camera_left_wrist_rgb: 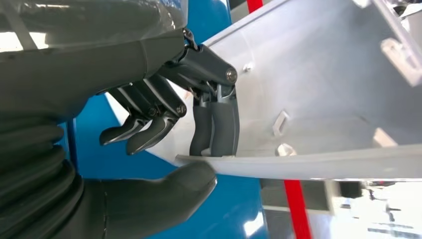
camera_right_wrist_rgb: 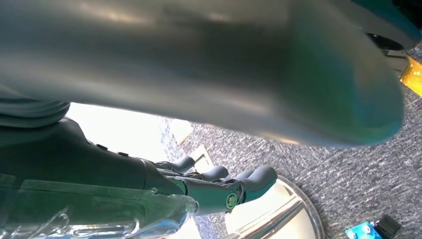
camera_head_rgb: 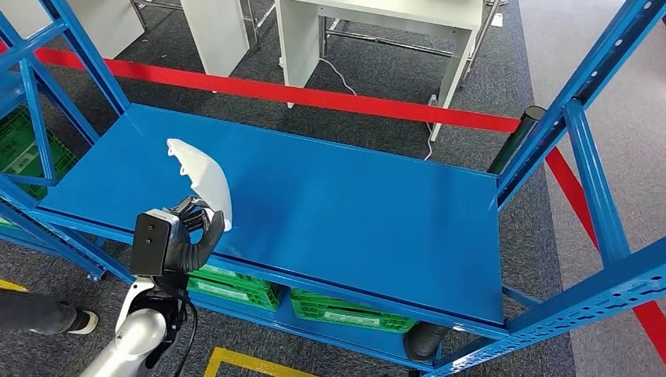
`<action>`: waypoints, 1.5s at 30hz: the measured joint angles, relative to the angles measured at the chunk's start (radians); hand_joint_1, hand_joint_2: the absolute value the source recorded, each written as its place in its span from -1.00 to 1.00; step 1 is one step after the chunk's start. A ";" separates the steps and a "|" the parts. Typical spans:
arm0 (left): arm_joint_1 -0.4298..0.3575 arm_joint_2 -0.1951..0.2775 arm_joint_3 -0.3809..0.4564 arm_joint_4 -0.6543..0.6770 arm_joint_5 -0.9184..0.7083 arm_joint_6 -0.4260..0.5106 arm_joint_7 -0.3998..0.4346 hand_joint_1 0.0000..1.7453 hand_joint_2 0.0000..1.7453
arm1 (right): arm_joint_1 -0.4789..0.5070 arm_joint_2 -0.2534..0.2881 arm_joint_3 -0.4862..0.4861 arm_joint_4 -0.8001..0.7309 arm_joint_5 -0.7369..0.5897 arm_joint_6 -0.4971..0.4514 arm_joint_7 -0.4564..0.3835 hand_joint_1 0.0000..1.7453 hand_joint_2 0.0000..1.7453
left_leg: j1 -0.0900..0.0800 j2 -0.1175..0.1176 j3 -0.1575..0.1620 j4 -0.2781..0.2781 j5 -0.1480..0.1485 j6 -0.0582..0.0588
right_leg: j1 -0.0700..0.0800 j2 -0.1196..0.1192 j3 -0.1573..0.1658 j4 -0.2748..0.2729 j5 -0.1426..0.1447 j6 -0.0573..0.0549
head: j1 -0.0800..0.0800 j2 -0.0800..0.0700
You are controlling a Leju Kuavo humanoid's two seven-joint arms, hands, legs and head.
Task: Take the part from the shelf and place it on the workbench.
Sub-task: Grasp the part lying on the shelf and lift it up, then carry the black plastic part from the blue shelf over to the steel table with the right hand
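Crates (camera_head_rgb: 236, 287) of green plastic sat under the blue steel shelf (camera_head_rgb: 353, 204), blue uprights at its corners. I had the left hand (camera_head_rgb: 191, 236) gripping the curved white plastic part (camera_head_rgb: 203, 179) above the shelf's front-left edge; right hand's (camera_right_wrist_rgb: 219, 181) fingers hung loosely extended, holding nothing.

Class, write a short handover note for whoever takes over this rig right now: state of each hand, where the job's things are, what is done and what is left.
Left hand: holds the white plastic part by its lower edge; the left wrist view shows the thumb under the rim and fingers on the inner face.
Right hand: hangs over grey carpet, fingers loosely curled, nothing in it.
Part: raised over the blue shelf near its front left edge; whether it has cleared the deck cannot be told.
Done: part gripped.
Left: carry it from the shelf and set it on the workbench.
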 joint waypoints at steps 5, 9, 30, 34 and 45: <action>0.008 -0.007 0.002 -0.036 0.061 -0.012 -0.024 1.00 1.00 | 0.000 0.002 0.000 0.000 -0.007 -0.004 0.000 -1.00 -1.00 | 0.000 0.000 0.000 0.000 0.000 0.000 | 0.000 0.000 0.000 0.000 0.000 0.000 | 0.000 0.000; 0.018 -0.012 0.003 -0.091 0.120 -0.028 -0.041 1.00 1.00 | 0.000 0.005 0.000 0.001 -0.014 -0.011 -0.002 -1.00 -1.00 | 0.000 0.000 0.000 0.000 0.000 0.000 | 0.000 0.000 0.000 0.000 0.000 0.000 | 0.000 0.000; 0.028 -0.012 -0.033 -0.422 0.092 -0.025 -0.058 1.00 1.00 | 0.001 0.025 -0.015 0.011 -0.047 -0.037 -0.049 -1.00 -1.00 | 0.000 0.000 0.000 0.000 0.000 0.000 | 0.000 0.000 0.000 0.000 0.000 0.000 | 0.000 0.000; 0.017 -0.006 -0.052 -0.484 0.038 -0.020 -0.041 1.00 1.00 | 0.001 0.028 -0.018 0.016 -0.051 -0.040 -0.061 -1.00 -1.00 | 0.000 0.000 0.000 0.000 0.000 0.000 | 0.000 0.000 0.000 0.000 0.000 0.000 | 0.000 0.000; -0.012 0.007 -0.103 -0.596 -0.069 -0.020 -0.027 1.00 1.00 | 0.001 0.035 -0.024 0.024 -0.059 -0.051 -0.091 -1.00 -1.00 | 0.000 0.000 0.000 0.000 0.000 0.000 | 0.000 0.000 0.000 0.000 0.000 0.000 | 0.000 0.000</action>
